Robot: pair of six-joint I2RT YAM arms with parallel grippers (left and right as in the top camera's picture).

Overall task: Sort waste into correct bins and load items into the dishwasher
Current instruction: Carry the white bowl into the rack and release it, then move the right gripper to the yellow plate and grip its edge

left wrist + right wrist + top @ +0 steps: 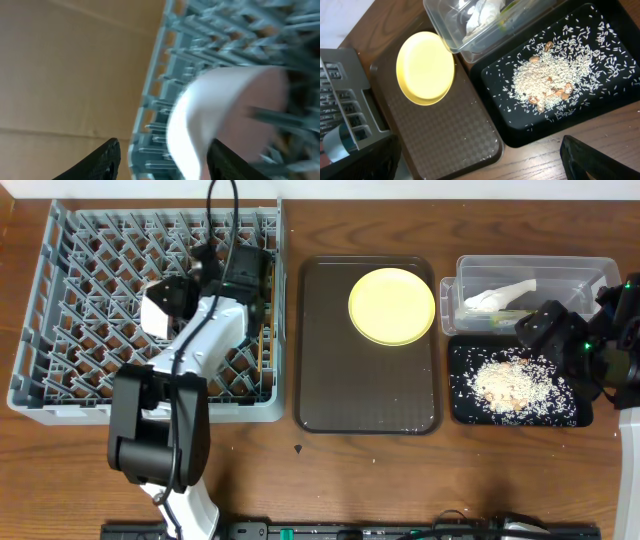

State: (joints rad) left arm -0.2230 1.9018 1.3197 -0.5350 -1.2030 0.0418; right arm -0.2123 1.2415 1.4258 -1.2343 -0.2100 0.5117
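Note:
The grey dish rack (60,330) fills the left of the table. My left gripper (176,288) hangs over it, open, its fingers (165,156) standing wide on either side of the small white bowl (158,312), which sits tilted among the pegs (215,105). The yellow plate (391,305) lies on the dark brown serving tray (350,380) and also shows in the right wrist view (425,67). My right gripper (540,328) is open and empty (480,160) above the black tray (465,405), which holds rice scraps (545,82). The clear tub (580,272) holds the white napkin (497,298) and a green wrapper (506,9). The chopsticks stand at the rack's right side.
A pale blue rounded thing (340,140) shows at the rack's near edge in the right wrist view. A few rice grains lie on the serving tray's front corner (492,142). Bare wooden table (400,480) runs along the front.

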